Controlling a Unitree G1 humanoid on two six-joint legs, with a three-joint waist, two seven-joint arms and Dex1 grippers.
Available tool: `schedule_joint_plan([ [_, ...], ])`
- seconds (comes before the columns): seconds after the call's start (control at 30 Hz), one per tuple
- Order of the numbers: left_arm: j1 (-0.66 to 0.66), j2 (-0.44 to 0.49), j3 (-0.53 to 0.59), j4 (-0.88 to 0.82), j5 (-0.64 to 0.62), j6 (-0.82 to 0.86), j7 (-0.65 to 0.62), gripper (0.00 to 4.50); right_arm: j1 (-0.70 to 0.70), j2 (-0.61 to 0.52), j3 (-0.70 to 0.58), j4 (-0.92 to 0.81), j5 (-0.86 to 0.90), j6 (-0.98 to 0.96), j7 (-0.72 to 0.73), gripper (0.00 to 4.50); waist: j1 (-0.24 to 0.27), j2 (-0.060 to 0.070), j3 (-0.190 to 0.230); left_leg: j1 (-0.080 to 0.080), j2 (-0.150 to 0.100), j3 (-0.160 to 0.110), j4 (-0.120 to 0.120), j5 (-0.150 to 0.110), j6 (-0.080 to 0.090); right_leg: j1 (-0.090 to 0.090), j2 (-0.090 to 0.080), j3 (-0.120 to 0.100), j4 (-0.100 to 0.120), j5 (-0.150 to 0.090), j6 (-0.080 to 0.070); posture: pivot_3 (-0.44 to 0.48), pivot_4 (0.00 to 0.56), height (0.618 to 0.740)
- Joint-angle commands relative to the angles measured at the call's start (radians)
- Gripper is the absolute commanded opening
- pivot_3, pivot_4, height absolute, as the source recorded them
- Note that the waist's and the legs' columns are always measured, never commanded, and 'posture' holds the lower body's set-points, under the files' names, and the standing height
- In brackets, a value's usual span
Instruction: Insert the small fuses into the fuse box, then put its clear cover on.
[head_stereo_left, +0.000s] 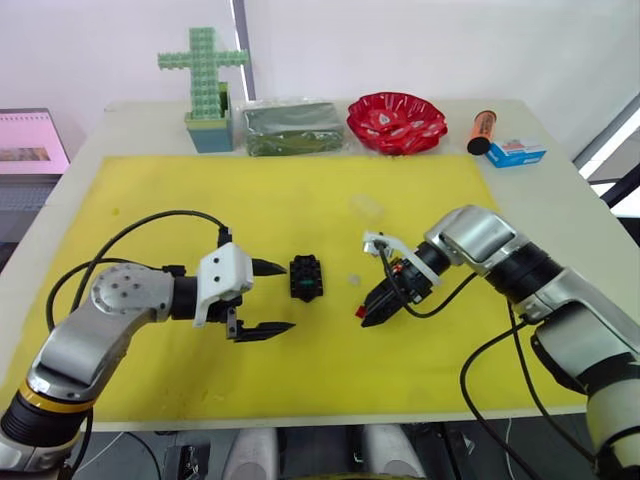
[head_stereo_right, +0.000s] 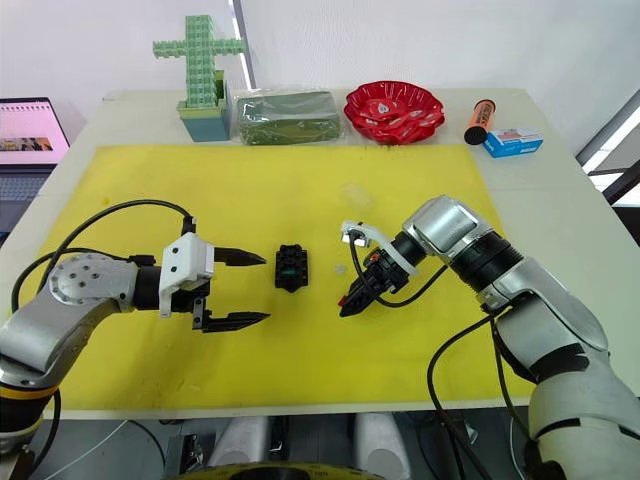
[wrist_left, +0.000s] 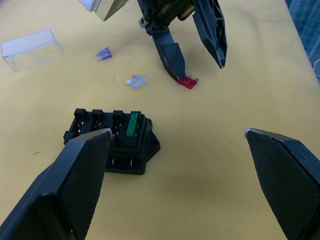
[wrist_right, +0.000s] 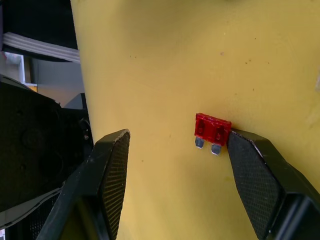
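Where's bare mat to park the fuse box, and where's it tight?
Free: the mat's far-left stretch, between the left gripper and the cactus pot, and its near edge. Tight: around the fuse box in the middle, with the right gripper at the red fuse, loose fuses and the clear cover.

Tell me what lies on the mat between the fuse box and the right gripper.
In the left wrist view, a pale grey fuse lies on the yellow mat between the fuse box and the right gripper; the red fuse lies at that gripper's fingertip.
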Motion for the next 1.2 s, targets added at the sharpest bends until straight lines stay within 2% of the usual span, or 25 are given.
schedule_joint_plan([
  [0.03, 0.005, 0.001, 0.015, -0.031, 0.002, -0.02, 0.01, 4.5, -0.031, 0.019, 0.016, 0.031, -0.01, -0.016, 0.014, 3.1, 0.0, 0.0, 0.0, 0.0, 0.0, 0.0, 0.0, 0.0, 0.0, 0.0, 0.0, 0.0, 0.0, 0.0, 0.0, 0.0, 0.15, 0.74],
  [0.13, 0.01, 0.0, 0.013, -0.032, 0.004, -0.023, 0.018, 4.5, -0.047, 0.029, 0.026, 0.067, -0.012, -0.028, 0.014, 2.61, 0.0, 0.0, 0.0, 0.0, 0.0, 0.0, 0.0, 0.0, 0.0, 0.0, 0.0, 0.0, 0.0, 0.0, 0.0, 0.0, 0.15, 0.74],
  [0.33, 0.018, -0.001, 0.013, -0.035, 0.007, -0.027, 0.025, 4.5, -0.052, 0.031, 0.041, 0.094, -0.016, -0.045, 0.014, 0.53, 0.001, 0.0, 0.0, 0.0, 0.0, 0.0, 0.0, 0.0, 0.0, 0.0, 0.0, 0.0, 0.0, 0.0, 0.0, 0.0, 0.15, 0.74],
  [0.53, 0.021, 0.0, 0.012, -0.033, 0.011, -0.031, 0.026, 4.5, -0.05, 0.029, 0.046, 0.101, -0.015, -0.047, 0.014, 0.53, 0.001, 0.0, 0.0, 0.0, 0.0, 0.0, 0.0, 0.0, 0.0, 0.0, 0.0, 0.0, 0.0, 0.0, 0.0, 0.0, 0.15, 0.74],
  [0.6, 0.02, 0.0, 0.01, -0.03, 0.014, -0.034, 0.025, 4.5, -0.048, 0.027, 0.046, 0.101, -0.018, -0.047, 0.014, 0.01, 0.0, 0.0, 0.0, 0.0, 0.0, 0.0, 0.0, 0.0, 0.0, 0.0, 0.0, 0.0, 0.0, 0.0, 0.0, 0.0, 0.15, 0.74],
  [0.9, 0.015, -0.003, 0.005, -0.023, 0.021, -0.041, 0.024, 4.5, -0.032, 0.006, 0.018, 0.09, -0.016, -0.025, 0.014, 0.01, 0.001, 0.0, 0.0, 0.0, 0.0, 0.0, 0.0, 0.0, 0.0, 0.0, 0.0, 0.0, 0.001, 0.0, 0.0, 0.0, 0.15, 0.74],
  [1.1, 0.025, -0.004, 0.017, -0.031, 0.015, -0.036, 0.035, 4.5, -0.012, -0.003, -0.164, 0.043, 0.07, 0.169, -0.066, 0.01, 0.001, 0.0, 0.0, 0.0, 0.0, 0.0, 0.0, 0.0, 0.0, 0.0, 0.0, 0.0, 0.001, 0.0, 0.0, 0.0, 0.15, 0.74],
  [1.2, 0.037, -0.003, 0.022, -0.037, 0.014, -0.04, 0.04, 4.5, 0.036, 0.005, -0.308, -0.027, 0.122, 0.314, -0.174, 0.01, 0.002, 0.0, 0.0, 0.0, 0.0, 0.0, 0.0, 0.0, 0.0, 0.0, 0.0, 0.0, 0.001, 0.0, 0.0, 0.0, 0.15, 0.74],
])
